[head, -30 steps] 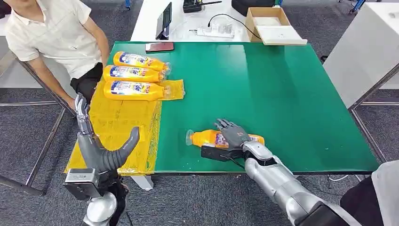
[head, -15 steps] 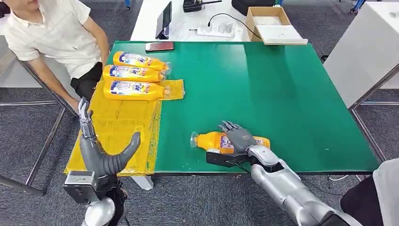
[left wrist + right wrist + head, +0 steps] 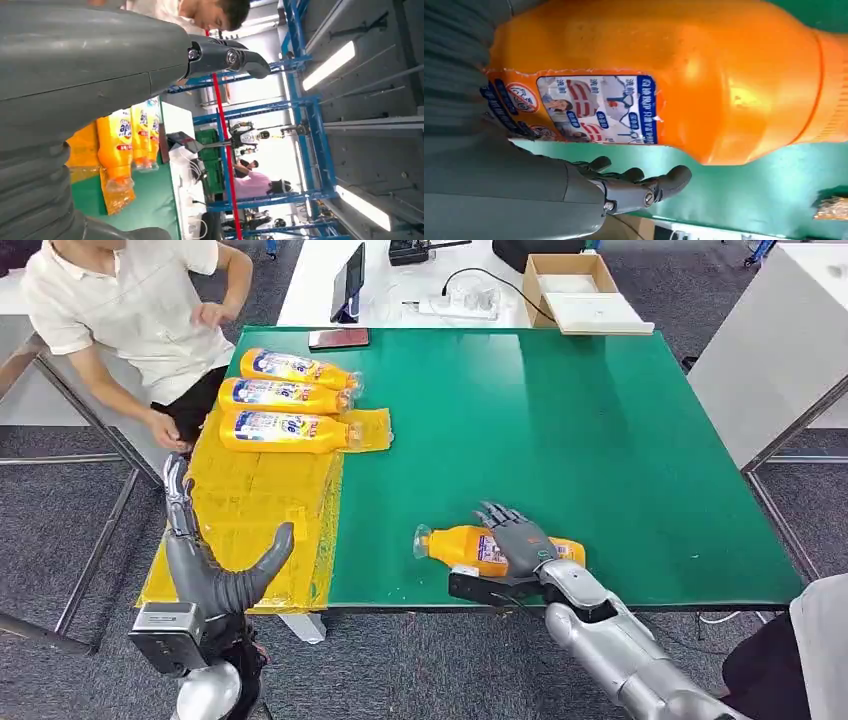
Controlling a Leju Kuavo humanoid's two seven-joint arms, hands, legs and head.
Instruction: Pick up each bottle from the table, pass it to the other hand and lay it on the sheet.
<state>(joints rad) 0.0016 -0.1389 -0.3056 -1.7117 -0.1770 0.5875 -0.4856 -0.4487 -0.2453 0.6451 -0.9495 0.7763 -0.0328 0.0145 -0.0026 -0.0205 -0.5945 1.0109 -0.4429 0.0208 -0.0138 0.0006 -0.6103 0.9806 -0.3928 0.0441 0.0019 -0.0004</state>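
The right hand [image 3: 517,540] lies over an orange detergent bottle [image 3: 462,545] on the green tabletop [image 3: 560,430], fingers draped across its labelled middle, grasp unclear. Smooth, rigid plastic, probably slippery: grip mid-body. The left hand [image 3: 205,555] waits with fingers spread, holding nothing.

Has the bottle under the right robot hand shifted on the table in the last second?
Yes. The bottle under the right robot hand has slid rightward, away from the yellow sheet, still lying on the green table.
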